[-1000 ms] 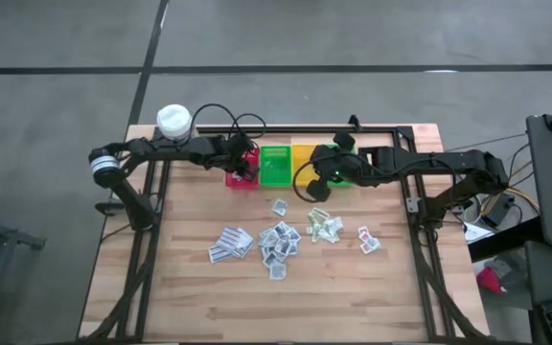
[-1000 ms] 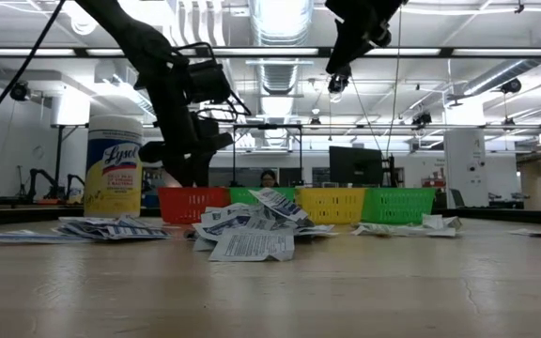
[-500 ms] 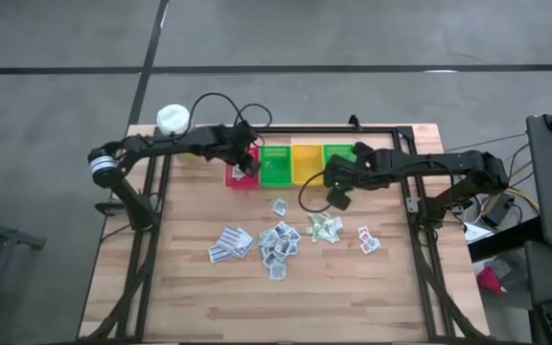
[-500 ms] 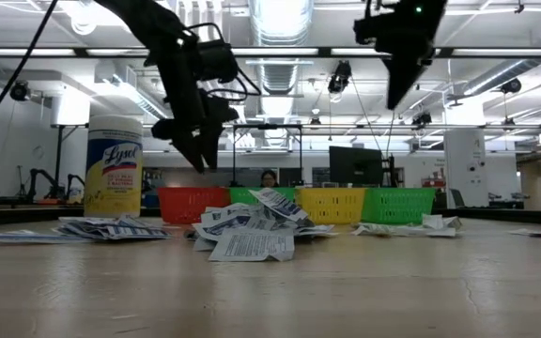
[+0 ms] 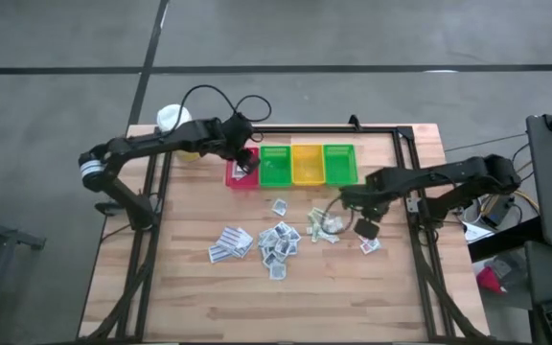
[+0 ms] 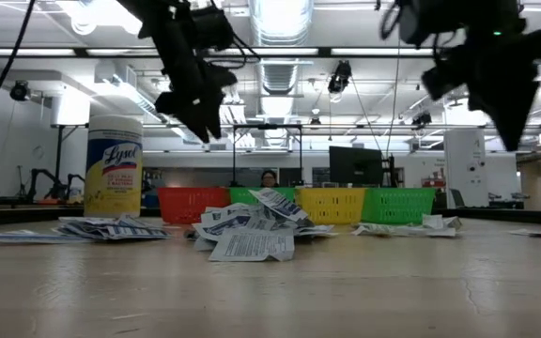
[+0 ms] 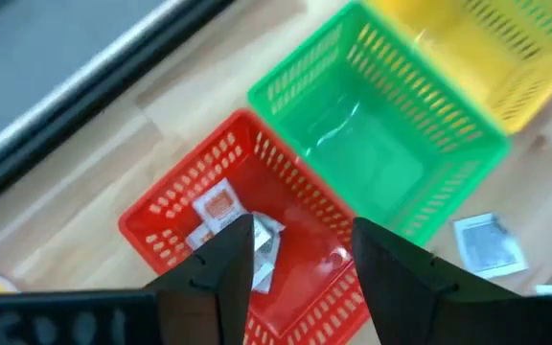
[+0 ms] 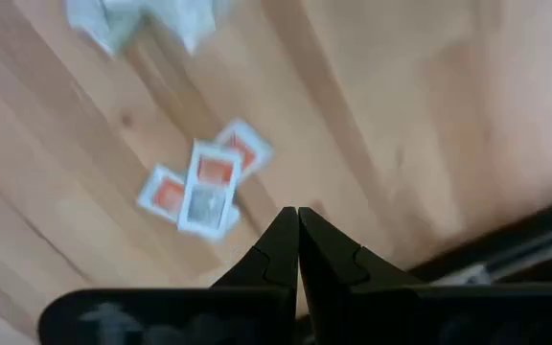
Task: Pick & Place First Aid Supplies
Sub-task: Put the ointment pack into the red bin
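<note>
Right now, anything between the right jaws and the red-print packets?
No. The right wrist view shows only bare wood between the shut right gripper and the red-print packets.

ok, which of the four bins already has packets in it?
The red bin, at the row's left end under the open left end effector. Red-printed packets lie inside; the green bin beside it looks empty.

In the left wrist view the left claw (image 7: 300,264) covers part of the sachets (image 7: 220,207) in the red bin (image 7: 175,206), the yellow bin (image 7: 506,48) is blurred and cut off, and print on the packets (image 5: 278,240) across the surface (image 5: 353,287) is too small to read.
</note>
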`<state>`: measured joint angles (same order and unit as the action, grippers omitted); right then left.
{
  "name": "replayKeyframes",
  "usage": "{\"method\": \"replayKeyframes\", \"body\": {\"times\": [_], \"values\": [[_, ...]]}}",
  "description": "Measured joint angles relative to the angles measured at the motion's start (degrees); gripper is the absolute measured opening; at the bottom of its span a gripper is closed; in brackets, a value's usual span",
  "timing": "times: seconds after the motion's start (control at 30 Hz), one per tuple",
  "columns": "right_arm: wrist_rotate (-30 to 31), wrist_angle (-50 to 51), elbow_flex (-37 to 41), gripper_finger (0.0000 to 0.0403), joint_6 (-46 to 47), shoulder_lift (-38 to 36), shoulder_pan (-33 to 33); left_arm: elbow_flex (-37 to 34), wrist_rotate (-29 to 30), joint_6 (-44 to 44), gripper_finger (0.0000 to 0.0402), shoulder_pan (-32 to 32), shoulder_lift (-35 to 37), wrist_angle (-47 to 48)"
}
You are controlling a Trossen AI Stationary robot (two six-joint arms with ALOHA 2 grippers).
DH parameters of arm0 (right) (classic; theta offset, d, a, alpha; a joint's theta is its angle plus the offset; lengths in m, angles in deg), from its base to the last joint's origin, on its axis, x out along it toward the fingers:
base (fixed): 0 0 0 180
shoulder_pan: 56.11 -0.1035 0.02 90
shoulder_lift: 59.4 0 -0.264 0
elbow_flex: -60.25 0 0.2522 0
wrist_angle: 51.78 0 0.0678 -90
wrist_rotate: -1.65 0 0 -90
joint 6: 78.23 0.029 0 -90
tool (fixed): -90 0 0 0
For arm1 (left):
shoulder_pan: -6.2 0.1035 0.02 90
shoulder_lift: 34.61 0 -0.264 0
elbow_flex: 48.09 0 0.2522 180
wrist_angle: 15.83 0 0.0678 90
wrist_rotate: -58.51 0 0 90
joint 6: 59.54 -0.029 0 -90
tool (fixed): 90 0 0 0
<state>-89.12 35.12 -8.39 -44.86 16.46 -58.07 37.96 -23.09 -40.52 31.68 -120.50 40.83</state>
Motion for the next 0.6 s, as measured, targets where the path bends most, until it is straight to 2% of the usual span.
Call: {"method": "replayKeyframes", "body": {"times": [0.23,0.43,0.6], "values": [[-2.5,-4.9,8.0,0.0008,9.1,-10.6,-4.3,-4.1,-2.3,-3.9,0.0170,-0.9,7.8,-12.8],[-2.8,-13.0,14.6,0.0008,14.7,-19.1,-7.2,-11.7,-8.5,-5.6,0.0170,-1.3,14.0,-29.5],[-3.4,-15.5,17.7,0.0014,18.0,-23.0,-8.0,-17.4,-9.9,-4.9,0.0170,-1.4,18.0,-36.1]]}}
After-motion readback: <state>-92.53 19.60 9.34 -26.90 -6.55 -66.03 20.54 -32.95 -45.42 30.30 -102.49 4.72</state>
